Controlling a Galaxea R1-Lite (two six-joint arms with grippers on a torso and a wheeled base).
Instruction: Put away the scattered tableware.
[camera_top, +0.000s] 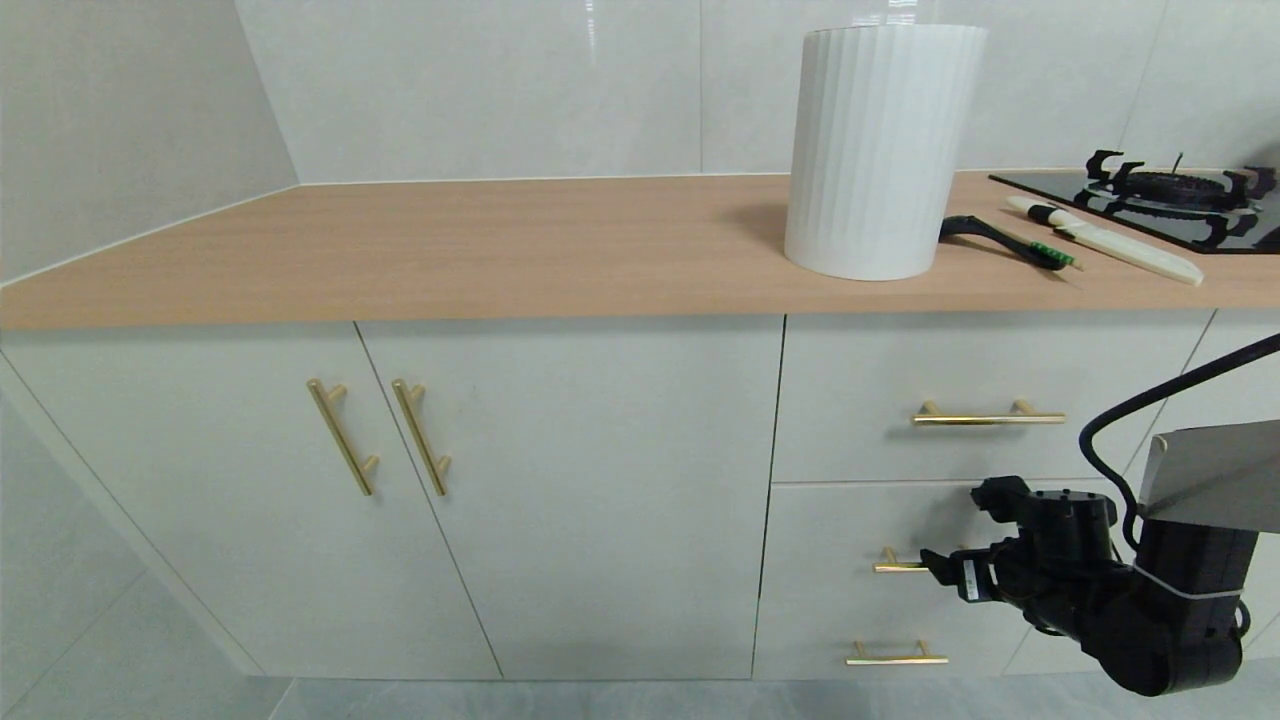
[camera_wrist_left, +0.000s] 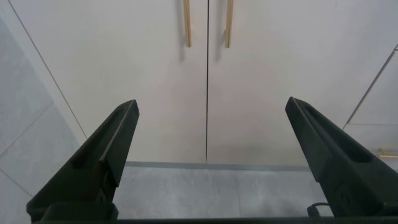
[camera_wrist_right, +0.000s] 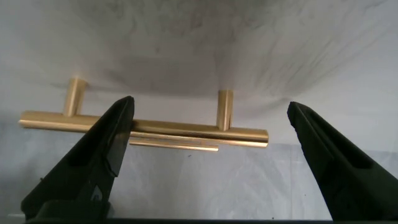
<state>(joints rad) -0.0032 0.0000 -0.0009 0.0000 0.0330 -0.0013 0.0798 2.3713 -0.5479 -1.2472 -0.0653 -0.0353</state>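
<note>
Wide apart stand the jaws of both grippers, neither holding anything. On the wooden countertop (camera_top: 450, 250) lie the scattered pieces: a white knife (camera_top: 1110, 243) and, just beside it, a black-handled tool (camera_top: 1005, 240) with a green end. The tool's handle runs up to the base of a tall white ribbed container (camera_top: 875, 150). Past the knife sits a black gas stove (camera_top: 1170, 195). Below the counter, the right gripper (camera_top: 960, 530) (camera_wrist_right: 210, 106) faces the middle drawer's brass handle (camera_top: 900, 566) (camera_wrist_right: 143, 124), close in front of it. The left gripper (camera_wrist_left: 211, 104) points at the double cupboard doors (camera_wrist_left: 261, 93).
</note>
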